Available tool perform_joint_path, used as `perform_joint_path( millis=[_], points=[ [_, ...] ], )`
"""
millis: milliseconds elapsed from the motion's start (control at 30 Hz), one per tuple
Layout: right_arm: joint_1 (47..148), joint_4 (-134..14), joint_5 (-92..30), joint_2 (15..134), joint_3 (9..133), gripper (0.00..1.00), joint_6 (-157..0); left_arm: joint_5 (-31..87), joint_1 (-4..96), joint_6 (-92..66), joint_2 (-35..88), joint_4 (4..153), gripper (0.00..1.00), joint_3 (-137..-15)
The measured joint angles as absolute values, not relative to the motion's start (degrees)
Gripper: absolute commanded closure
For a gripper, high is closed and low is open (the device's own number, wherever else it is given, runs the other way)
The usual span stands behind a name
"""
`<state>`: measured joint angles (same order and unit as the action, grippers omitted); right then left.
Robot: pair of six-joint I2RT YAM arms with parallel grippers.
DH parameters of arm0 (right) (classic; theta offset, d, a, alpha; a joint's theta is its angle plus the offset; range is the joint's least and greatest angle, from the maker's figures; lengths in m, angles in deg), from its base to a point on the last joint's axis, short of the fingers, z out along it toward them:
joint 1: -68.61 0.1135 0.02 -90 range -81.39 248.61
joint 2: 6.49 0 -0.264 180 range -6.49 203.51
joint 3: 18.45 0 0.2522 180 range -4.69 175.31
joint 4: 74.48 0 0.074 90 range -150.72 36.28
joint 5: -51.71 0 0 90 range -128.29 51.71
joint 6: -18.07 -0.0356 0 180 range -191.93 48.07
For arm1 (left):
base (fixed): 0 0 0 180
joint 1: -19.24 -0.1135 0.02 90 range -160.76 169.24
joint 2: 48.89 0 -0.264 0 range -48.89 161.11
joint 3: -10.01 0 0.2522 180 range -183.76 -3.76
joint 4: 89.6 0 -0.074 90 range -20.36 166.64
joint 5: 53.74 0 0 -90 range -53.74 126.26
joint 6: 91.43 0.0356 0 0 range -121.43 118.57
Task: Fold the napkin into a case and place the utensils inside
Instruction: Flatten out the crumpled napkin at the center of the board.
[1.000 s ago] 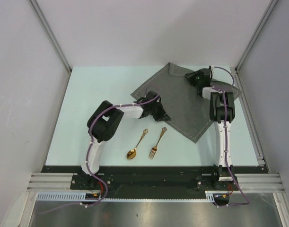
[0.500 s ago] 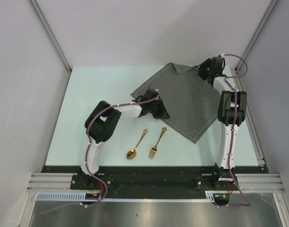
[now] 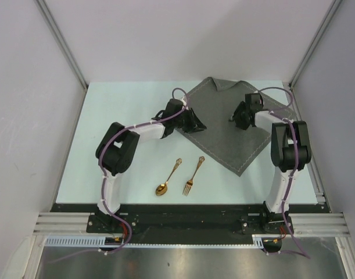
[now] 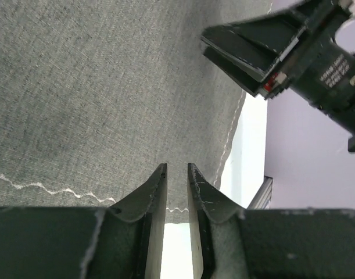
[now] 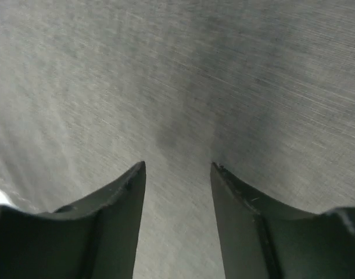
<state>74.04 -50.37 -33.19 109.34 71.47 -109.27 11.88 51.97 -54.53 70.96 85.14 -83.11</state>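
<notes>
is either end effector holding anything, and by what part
Nothing is held; the left end effector and right end effector stand open over the napkin.

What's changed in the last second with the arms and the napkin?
The left gripper moved away from the robot along the napkin's left edge, its jaws parting slightly. The right gripper came back from the far corner to above the napkin's middle, jaws now open and empty. The napkin lies about where it was; the gold spoon and fork have not moved.
</notes>
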Motion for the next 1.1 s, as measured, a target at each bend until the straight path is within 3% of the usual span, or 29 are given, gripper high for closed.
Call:
perform_joint_path(
  millis=[267, 700, 900, 1033, 1100],
  points=[
    [74.15, -47.13, -41.26, 99.59, 60.08, 0.48, -110.76, 11.84, 51.99, -56.78, 68.71, 88.20, 0.74, -78.67],
    [71.98, -38.89, -41.56, 74.81, 35.93, 0.48, -114.30, 11.86, 51.47, -58.42, 68.76, 88.92, 0.66, -78.41],
    [71.89, -32.86, -41.19, 67.33, 34.44, 0.49, -110.74, 12.56, 51.36, -57.92, 74.35, 81.31, 0.66, -88.77],
    [74.08, -32.32, -41.47, 66.37, 38.77, 0.59, -108.09, 15.09, 51.79, -56.06, 76.19, 74.78, 0.66, -93.69],
    [76.07, -32.49, -41.39, 66.48, 40.54, 0.70, -107.68, 16.05, 51.92, -55.23, 76.06, 73.57, 0.67, -93.71]
  ],
)
